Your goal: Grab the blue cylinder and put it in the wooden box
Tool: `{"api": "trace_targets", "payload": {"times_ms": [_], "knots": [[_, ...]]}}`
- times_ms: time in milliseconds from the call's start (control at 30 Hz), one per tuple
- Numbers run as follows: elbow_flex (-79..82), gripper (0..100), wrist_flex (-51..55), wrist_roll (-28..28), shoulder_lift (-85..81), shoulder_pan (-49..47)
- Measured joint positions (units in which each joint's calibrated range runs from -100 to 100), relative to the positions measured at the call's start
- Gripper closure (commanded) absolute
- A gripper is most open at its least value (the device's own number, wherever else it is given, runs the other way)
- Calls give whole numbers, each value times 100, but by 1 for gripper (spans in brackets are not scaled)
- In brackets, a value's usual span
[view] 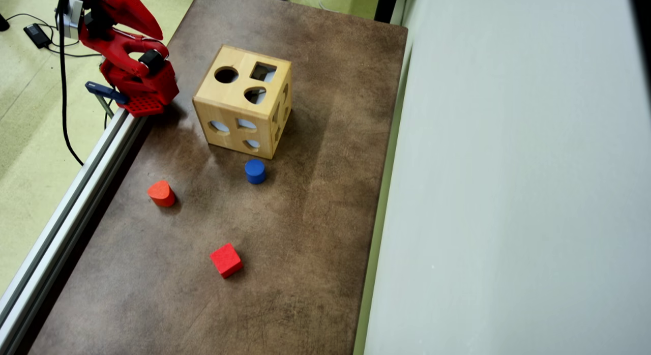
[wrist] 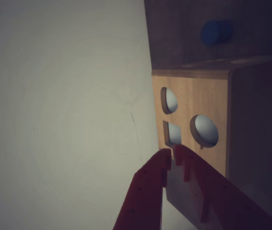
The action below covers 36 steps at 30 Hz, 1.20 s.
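Blue cylinder (view: 255, 171) upright at centre frame, just below wooden box (view: 243, 101): probably light, rigid, smooth-sided; best pinched across curved sides. Gripper (wrist: 171, 154) nearly closed, empty.

Light smooth-wood wooden box (view: 231, 98)

Setting: lab or workshop bench; brown mottled table (view: 315, 217) with aluminium rail (view: 76, 202) along its left edge in the overhead view; red arm (view: 127, 55) clamped at the far-left corner; cables (view: 63, 116) and adapter (view: 36, 34) on green floor (view: 30, 156); pale wall (view: 508, 192) at the right edge.
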Motion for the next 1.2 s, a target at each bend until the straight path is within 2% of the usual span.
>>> {"api": "trace_targets", "payload": {"times_ms": [333, 467, 600, 900, 1200], "knots": [[0, 98, 0, 0, 42, 0], [0, 98, 0, 0, 551, 7], [-217, 98, -65, 0, 1720, 22], [-2239, 98, -1162, 0, 5068, 158], [-3169, 98, -1542, 15, 8246, 1825]]}}
